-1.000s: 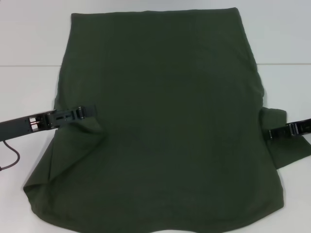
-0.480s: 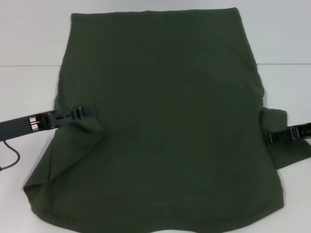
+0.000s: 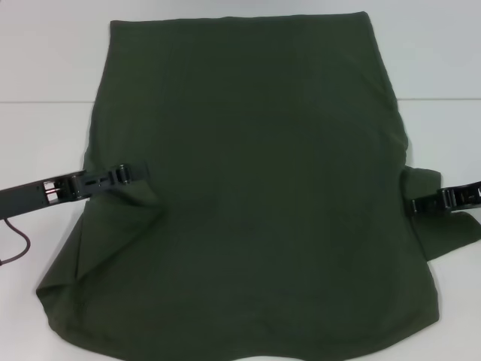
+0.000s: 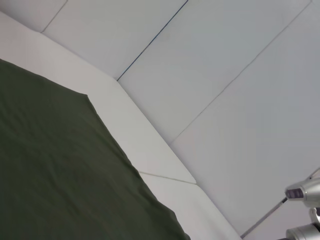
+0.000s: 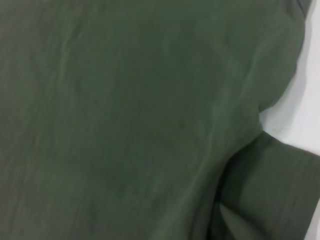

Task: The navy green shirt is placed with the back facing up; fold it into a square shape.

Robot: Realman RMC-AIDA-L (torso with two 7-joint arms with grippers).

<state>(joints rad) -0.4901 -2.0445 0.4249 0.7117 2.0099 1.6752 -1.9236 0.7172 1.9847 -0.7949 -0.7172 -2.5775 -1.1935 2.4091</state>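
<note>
- Nearest the robot, the collar end of the navy green shirt (image 3: 248, 195) lies at the close edge of the white tabletop (image 3: 45, 143), plain back up. Its lower left corner is creased over on itself.
- At mid-depth on the robot's left, the left pincer (image 3: 135, 172) hovers over the folded-in left sleeve. It has not moved over the last second, and the fold under it looks the same. I cannot tell whether its fingers are parted or pinched on the cloth.
- At the same depth on the right, the right pincer (image 3: 415, 205) sits at the right sleeve (image 3: 443, 226), which is still spread out flat beyond the shirt's side. A second ago its tip was slightly nearer the robot; it has since crept a little away, staying at the sleeve's inner edge. Its grip cannot be read either.
- My reading: the left sleeve is already turned in, and the right sleeve is the step in hand; that small shift looks like lining up for a grasp, not a fold begun.
- Farther off, the body of the shirt runs smooth to its straight hem at the far side of the tabletop.
- No brand, label or lettering is visible anywhere; the shirt's upturned back is plain.
</note>
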